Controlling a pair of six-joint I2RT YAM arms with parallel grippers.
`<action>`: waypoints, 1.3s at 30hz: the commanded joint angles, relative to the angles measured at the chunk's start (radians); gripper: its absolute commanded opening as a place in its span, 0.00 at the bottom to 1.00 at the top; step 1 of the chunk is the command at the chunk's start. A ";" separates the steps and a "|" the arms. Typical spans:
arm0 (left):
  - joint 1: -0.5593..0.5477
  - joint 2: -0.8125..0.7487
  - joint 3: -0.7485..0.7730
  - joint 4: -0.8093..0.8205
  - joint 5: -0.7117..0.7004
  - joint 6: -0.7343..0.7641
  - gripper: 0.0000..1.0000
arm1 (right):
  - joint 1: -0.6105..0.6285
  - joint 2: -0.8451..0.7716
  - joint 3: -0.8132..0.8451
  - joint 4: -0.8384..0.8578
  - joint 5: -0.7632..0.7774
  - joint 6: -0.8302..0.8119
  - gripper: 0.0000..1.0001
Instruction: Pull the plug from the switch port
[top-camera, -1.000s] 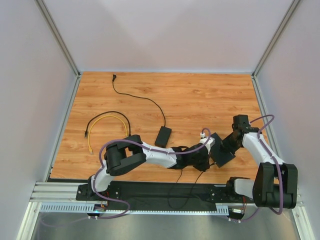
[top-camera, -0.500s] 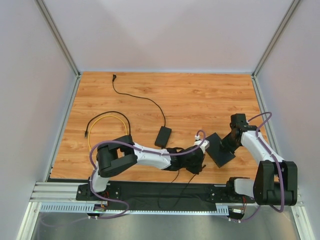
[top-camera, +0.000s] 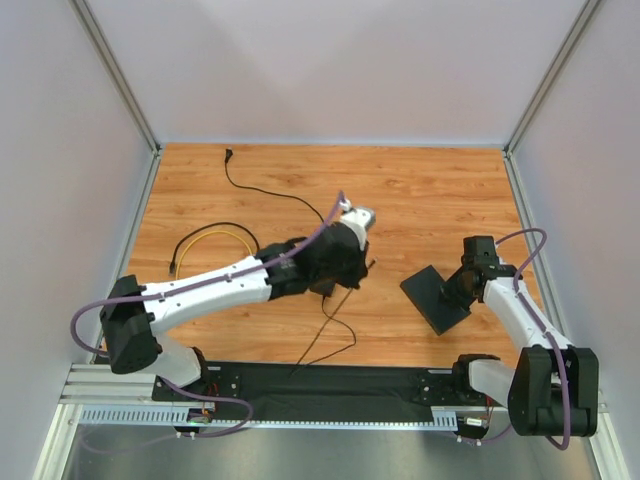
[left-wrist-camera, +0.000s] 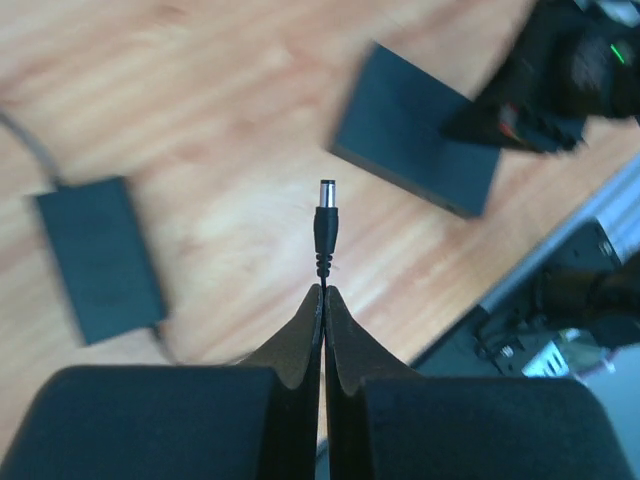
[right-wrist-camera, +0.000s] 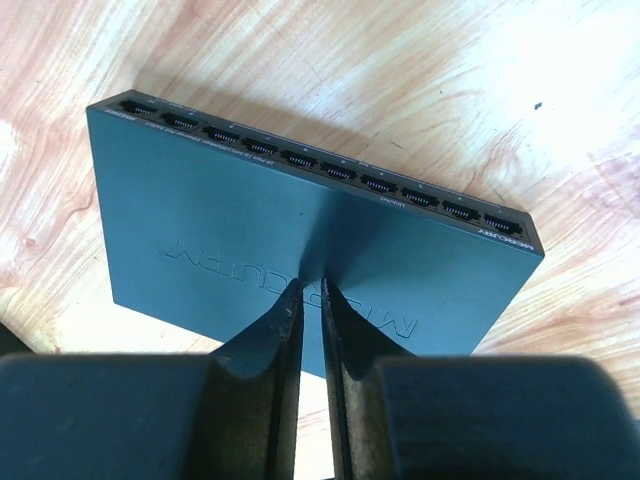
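The switch (top-camera: 432, 293) is a flat black slab lying on the wooden table at the right. It also shows in the left wrist view (left-wrist-camera: 415, 130) and the right wrist view (right-wrist-camera: 230, 230), with its row of ports along the far edge. My left gripper (top-camera: 338, 274) (left-wrist-camera: 322, 292) is shut on the thin cable just behind the black barrel plug (left-wrist-camera: 326, 215). It holds the plug in the air, well apart from the switch. My right gripper (top-camera: 457, 288) (right-wrist-camera: 310, 285) is shut, its tips resting on the switch's top face.
A small black adapter brick (left-wrist-camera: 95, 255) lies under my left arm. Its thin cord (top-camera: 275, 193) runs to the back left. A yellow and a black cable loop (top-camera: 215, 238) lie at the left. The black base rail (top-camera: 320, 385) lines the near edge.
My left arm has swung left and away from the switch, carrying the plug clear of it. The switch has stayed in place. My right gripper has stayed on the switch.
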 joint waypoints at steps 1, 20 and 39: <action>0.151 -0.037 0.037 -0.122 0.068 0.086 0.00 | 0.003 -0.005 -0.063 0.051 0.054 -0.044 0.15; 0.600 0.504 0.529 -0.139 0.254 0.170 0.00 | 0.236 -0.158 -0.005 -0.097 0.053 0.059 0.20; 0.373 0.391 0.357 -0.052 0.361 0.054 0.38 | 0.311 -0.201 -0.040 -0.212 0.081 0.153 0.23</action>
